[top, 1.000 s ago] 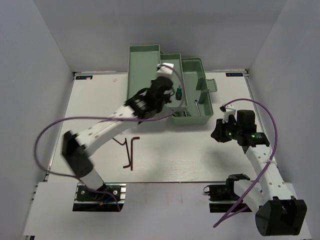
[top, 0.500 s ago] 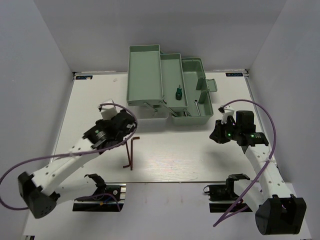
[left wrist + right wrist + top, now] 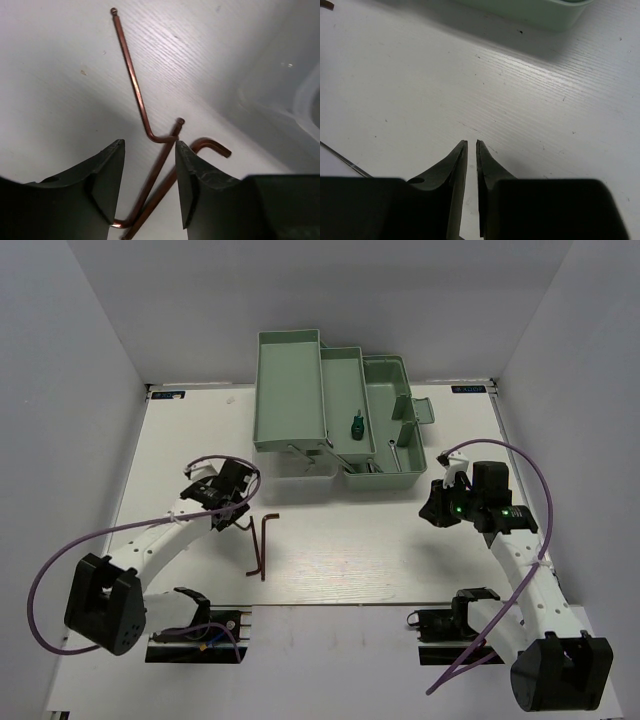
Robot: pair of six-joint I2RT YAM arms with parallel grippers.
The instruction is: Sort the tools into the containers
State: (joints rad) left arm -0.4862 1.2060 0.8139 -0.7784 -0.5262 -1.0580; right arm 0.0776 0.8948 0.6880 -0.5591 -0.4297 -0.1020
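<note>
**Top external.** The toolbox (image 3: pixel 290 370) is seen folded open at the far centre of the table (image 3: pixel 400 560), its trays stepped from left to right. One green-handled screwdriver (image 3: pixel 354 426) is noted lying in the middle tray, so that tool is judged sorted. The other tools cannot be made out inside the compartments at this size. The hex keys (image 3: pixel 262 545) are recorded on the bare table, near and left of the toolbox and well apart from it. They are judged unsorted. The left gripper (image 3: pixel 236 508) is placed just over their far ends. The right gripper (image 3: pixel 434 508) is held low over the table, near the right end of the toolbox, with no tool beside it.

**Left wrist.** The left gripper (image 3: pixel 150 150) is seen partly open, with a clear gap between its fingers (image 3: pixel 107 180). The hex keys (image 3: pixel 135 85) lie crossed on the table within and beyond that gap. No pinch on them is visible, so nothing is judged held. Their exact count cannot be told from the overlap.

**Right wrist.** The right gripper (image 3: pixel 471 145) is seen almost closed, with only a thin slit left, and nothing is held. An edge of the toolbox (image 3: pixel 535 10) shows at the far side.

**Progress.** At least one tool is stowed. The hex keys are left to be picked up and binned.
</note>
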